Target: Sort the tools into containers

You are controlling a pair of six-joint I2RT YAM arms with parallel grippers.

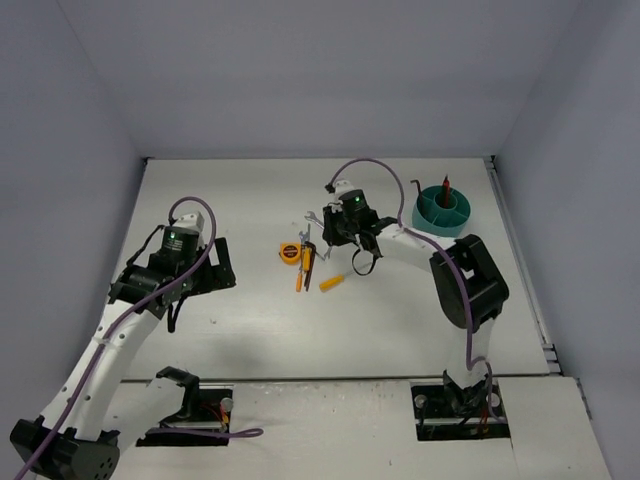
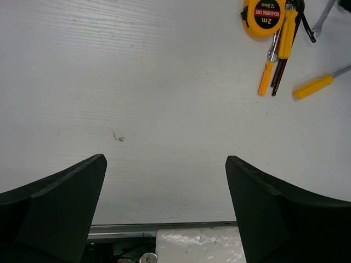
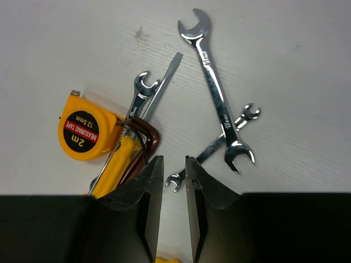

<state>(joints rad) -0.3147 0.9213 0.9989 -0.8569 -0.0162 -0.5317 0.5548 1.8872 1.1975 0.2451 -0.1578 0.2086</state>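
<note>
The teal cup (image 1: 443,212) stands at the back right with the red-handled tool (image 1: 445,186) upright in it. The other tools lie mid-table: tape measure (image 1: 289,251), orange screwdriver (image 1: 333,281), wrenches (image 1: 318,218). My right gripper (image 1: 347,232) hovers over this pile. Its wrist view shows the gripper (image 3: 174,161) empty, jaws a narrow gap apart, above a small wrench (image 3: 211,150), beside the long wrench (image 3: 215,98), hex key (image 3: 151,137), an orange handle (image 3: 118,164) and the tape measure (image 3: 86,132). My left gripper (image 1: 205,275) is wide open and empty (image 2: 164,160) over bare table, left of the pile.
Grey walls close in the table on three sides. The left wrist view shows the tape measure (image 2: 263,15) and orange screwdrivers (image 2: 312,86) at its far right, and the table's near edge between the fingers.
</note>
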